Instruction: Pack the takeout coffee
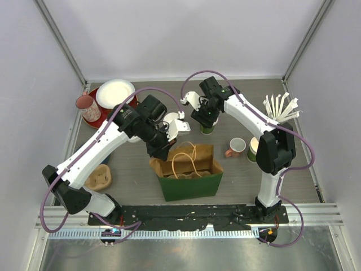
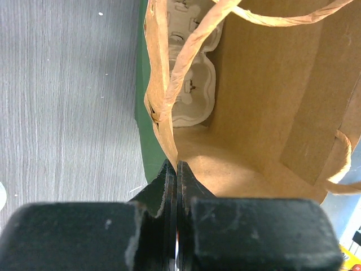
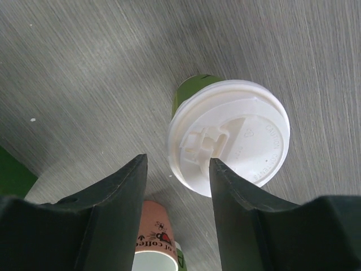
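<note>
**Right hand over the lidded cup, left hand on the bag rim**

My right hand [image 3: 177,160] hangs above the coffee cup [image 3: 189,93], its two fingers spread apart with nothing between them; the cup stands upright on the grey surface [image 3: 84,68] near the middle, just beyond the far side of the paper bag [image 2: 254,84]; its white lid [image 3: 242,135] is pressed on, and seen from my wrist the lid's left edge sits in the gap between my fingers; whether either finger touches it I cannot tell.

My left hand [image 2: 176,169] is pinched together on the bag's rim at its far left corner, the brown paper caught between the fingers; the bag stands open, green outside and brown inside, its twisted paper handles loose above the opening; a pale moulded cup tray [image 2: 194,84] lies inside it against one wall.

To the right of the lidded cup and a little nearer stands a small pink mug [image 3: 152,234]; just to the right of that, an open green cup [image 1: 253,149] with no lid.
</note>
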`<state>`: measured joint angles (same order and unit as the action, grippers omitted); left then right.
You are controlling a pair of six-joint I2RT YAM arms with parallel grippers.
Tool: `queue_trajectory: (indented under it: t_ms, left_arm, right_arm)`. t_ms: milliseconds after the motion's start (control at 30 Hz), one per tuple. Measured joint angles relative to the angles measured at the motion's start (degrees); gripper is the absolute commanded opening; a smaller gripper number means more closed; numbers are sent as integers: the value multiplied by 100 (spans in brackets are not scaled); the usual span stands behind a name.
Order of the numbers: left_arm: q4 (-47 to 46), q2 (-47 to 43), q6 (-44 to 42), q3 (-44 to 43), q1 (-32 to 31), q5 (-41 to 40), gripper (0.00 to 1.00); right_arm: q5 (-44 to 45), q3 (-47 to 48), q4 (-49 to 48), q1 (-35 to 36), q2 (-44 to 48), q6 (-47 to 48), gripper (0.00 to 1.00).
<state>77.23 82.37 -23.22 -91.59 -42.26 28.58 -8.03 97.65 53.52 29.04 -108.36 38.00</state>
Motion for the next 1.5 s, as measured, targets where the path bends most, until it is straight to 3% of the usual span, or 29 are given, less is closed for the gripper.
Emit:
queue_trajectory:
  t_ms: [300, 833, 1500]
  left_arm:
    - [4, 52, -105, -35, 0, -7, 0]
    - [17, 140, -125, -170, 0, -68, 0]
    - [15, 201, -120, -284, 0, -214, 0]
  right_arm:
    - [2, -17, -251, -2, -131, 127, 45]
    - [-74, -46, -422, -26, -92, 170, 2]
    - [-85, 59, -275, -114, -61, -326, 1]
